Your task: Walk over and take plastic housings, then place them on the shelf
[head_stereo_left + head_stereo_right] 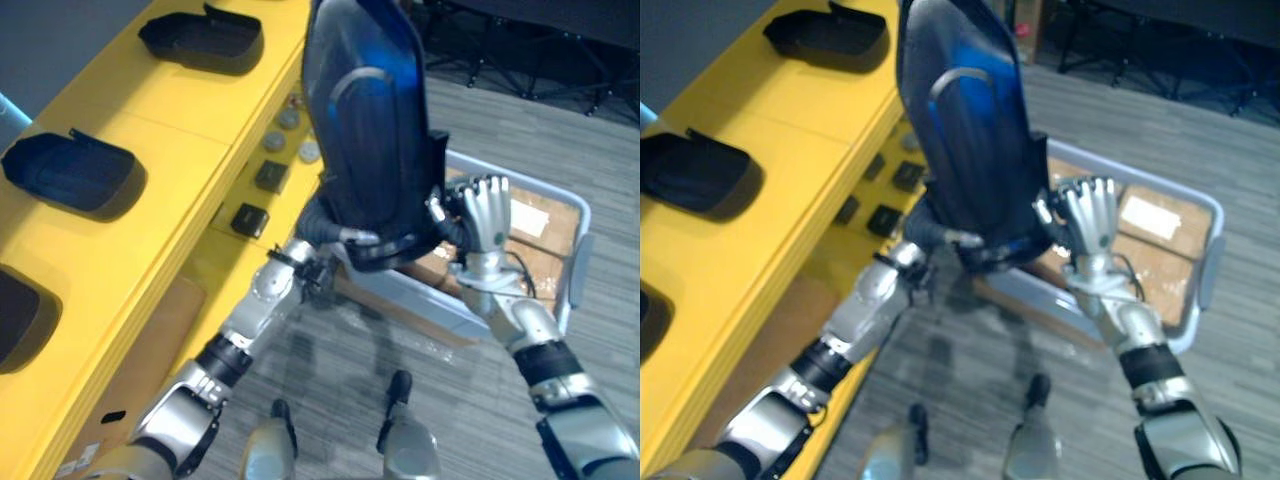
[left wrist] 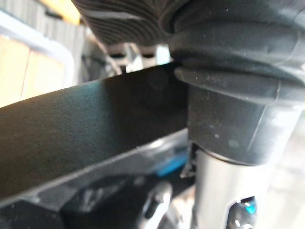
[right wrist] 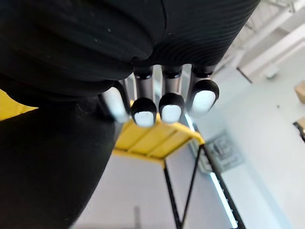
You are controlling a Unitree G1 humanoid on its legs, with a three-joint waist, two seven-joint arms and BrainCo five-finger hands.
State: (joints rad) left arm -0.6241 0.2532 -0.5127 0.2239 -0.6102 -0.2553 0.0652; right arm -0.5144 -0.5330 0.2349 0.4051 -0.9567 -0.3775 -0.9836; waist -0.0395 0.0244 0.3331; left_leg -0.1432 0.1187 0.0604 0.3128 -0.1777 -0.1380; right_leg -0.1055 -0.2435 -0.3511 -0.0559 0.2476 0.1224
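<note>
1. So I've got the plastic housing [image 1: 365, 110] upright in mid-air, just off the yellow shelf's [image 1: 180, 140] front edge.
2. Right robot hand [image 1: 487, 215] gripping its side edge.
3. Left robot hand [image 1: 322, 230] at its bottom end; grip, can't tell.

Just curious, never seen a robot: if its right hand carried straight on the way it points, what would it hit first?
Probably nothing close. The right hand grips the dark housing's side edge, pointing along it; past its fingertips the wrist view shows a yellow shelf, distance unclear.
</note>
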